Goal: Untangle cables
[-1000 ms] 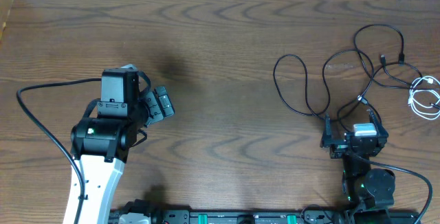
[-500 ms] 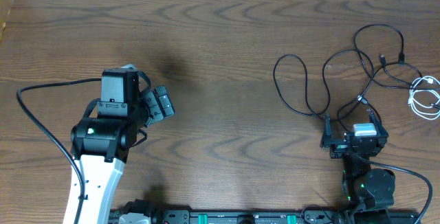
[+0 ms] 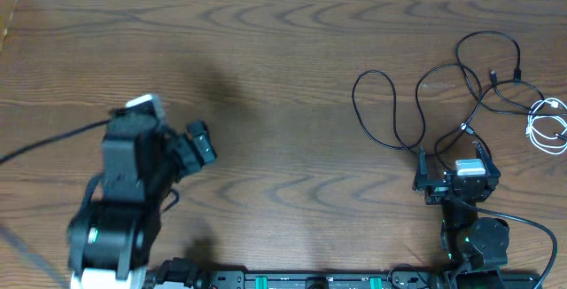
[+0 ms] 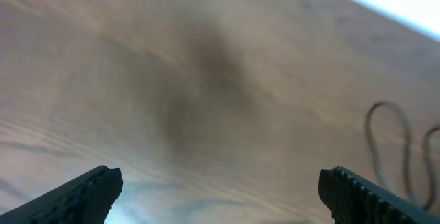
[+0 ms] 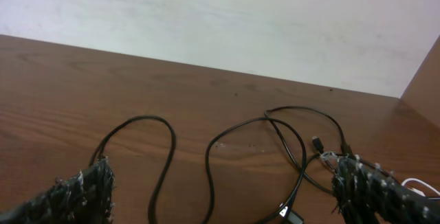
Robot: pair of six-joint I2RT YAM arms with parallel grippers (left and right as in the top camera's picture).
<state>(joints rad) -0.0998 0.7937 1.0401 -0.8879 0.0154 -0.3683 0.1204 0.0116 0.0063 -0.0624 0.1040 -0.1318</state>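
The untangling looks barely begun. The black cables (image 3: 462,129) lie on the right side of the table (image 3: 283,50) in loops that cross one another. The white cable (image 3: 549,125) is coiled just beside them at the right edge. The right claw (image 3: 452,163) sits wide open and empty at their near end. The left claw (image 3: 197,144), equally open and empty, hovers well apart on the left.

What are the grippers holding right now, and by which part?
Nothing is held. The left gripper hangs open above the table; the right gripper is open too, with the black cables lying loose ahead of it.
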